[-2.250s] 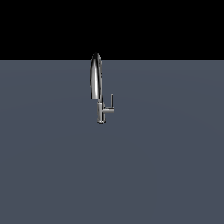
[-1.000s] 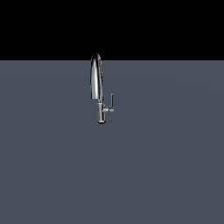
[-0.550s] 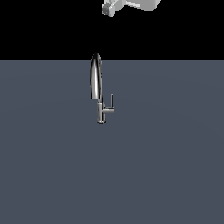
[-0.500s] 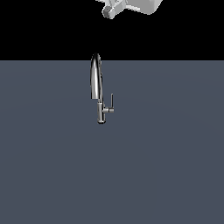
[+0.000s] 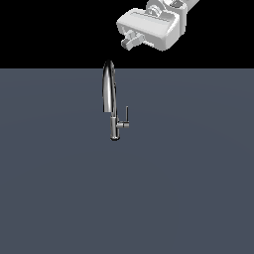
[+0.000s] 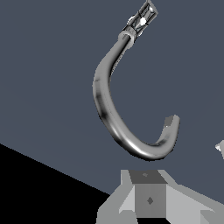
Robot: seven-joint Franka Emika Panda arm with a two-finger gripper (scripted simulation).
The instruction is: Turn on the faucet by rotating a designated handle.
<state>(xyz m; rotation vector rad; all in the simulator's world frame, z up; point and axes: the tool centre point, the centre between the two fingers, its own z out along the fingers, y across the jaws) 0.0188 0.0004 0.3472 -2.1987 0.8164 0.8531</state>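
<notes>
Wrist view first: nearest the lens, part of the tool (image 6: pixel 149 199) is seen as pale grey blocks with one darker square face, and just beyond it the curved chrome spout of the faucet (image 6: pixel 114 127) is looked down upon, its open end turned back like a hook. Farther off, at the foot of the faucet, the handle (image 6: pixel 143 19) is made out only as a small dark piece with a bright spot (too small for its angle to be read). All of this is set against the grey-blue table (image 6: pixel 52 65).

In the exterior view, the tool (image 5: pixel 132 41) is seen high above the faucet (image 5: pixel 109 94) and slightly toward the exterior view's right of it, well apart from it and touching nothing. Only one short grey finger is shown, so how far the tool is spread cannot be told; nothing is seen held in it. The handle (image 5: pixel 126 118) is found low on the faucet's stem, on the exterior view's right side, its slim rod standing upright beside the spout.
</notes>
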